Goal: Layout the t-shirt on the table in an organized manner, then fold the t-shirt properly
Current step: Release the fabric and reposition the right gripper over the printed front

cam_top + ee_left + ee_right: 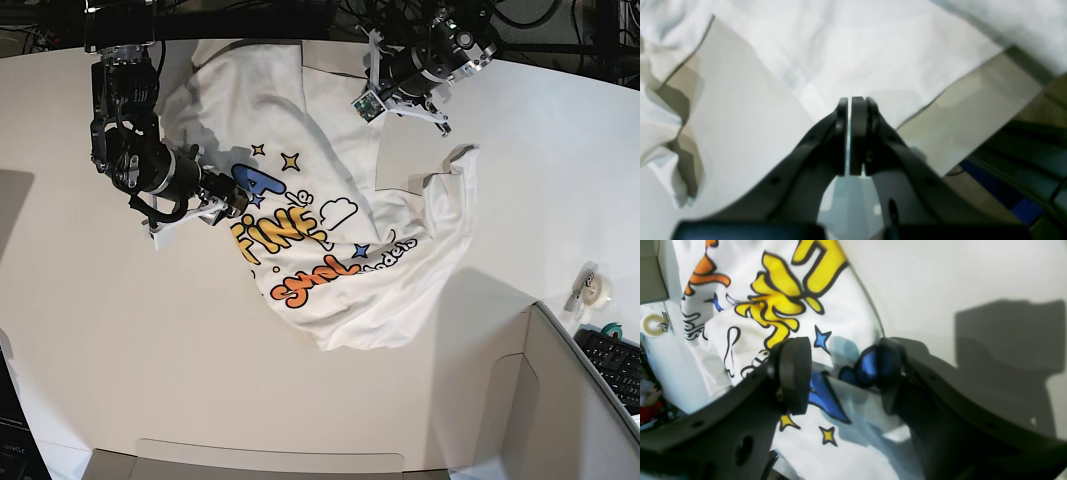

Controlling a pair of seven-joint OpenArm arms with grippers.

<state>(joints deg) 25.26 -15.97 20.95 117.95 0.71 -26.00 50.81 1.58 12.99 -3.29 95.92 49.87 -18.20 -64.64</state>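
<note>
White tape roll (594,287), keyboard (615,362) right of t-shirt (330,230), well apart.

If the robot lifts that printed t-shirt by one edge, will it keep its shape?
Probably not. The t-shirt already lies creased and bunched on the table, so it looks floppy and would likely sag. It seems thin and light, so pushing it would probably wrinkle it.

My white t-shirt (330,220) lies rumpled and print-up on the white table (120,350), its blue, yellow and orange lettering skewed, one side folded over itself.
</note>
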